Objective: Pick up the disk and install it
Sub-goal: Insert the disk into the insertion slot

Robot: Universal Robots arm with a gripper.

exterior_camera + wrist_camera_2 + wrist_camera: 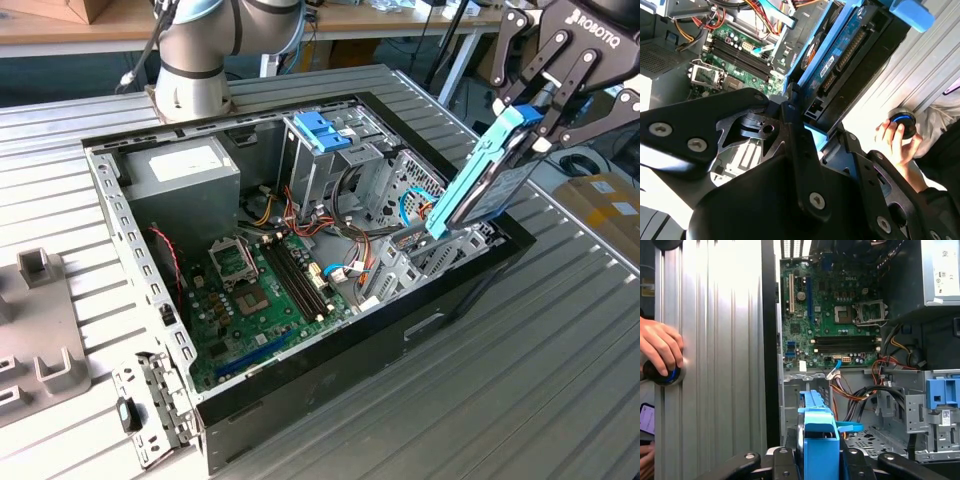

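My gripper [535, 118] is shut on the top end of the disk [482, 185], a dark drive in a light-blue carrier rail. The disk hangs tilted, its lower end reaching the drive bay [418, 258] at the exterior view's right of the open computer case [450, 320]. In the second wrist view the disk [850, 55] runs away from the black fingers [790, 117] over the case's edge. Seen edge-on in the first wrist view, the blue carrier [817, 440] stands clamped between the fingers [785, 460].
A motherboard [260, 290] covers the case floor, with loose cables [330, 225] near the bay. A deeper-blue latch on a metal cage [322, 130] stands at the back. A person's hand [660, 347] rests on a round knob [665, 375] on the ribbed table [560, 380].
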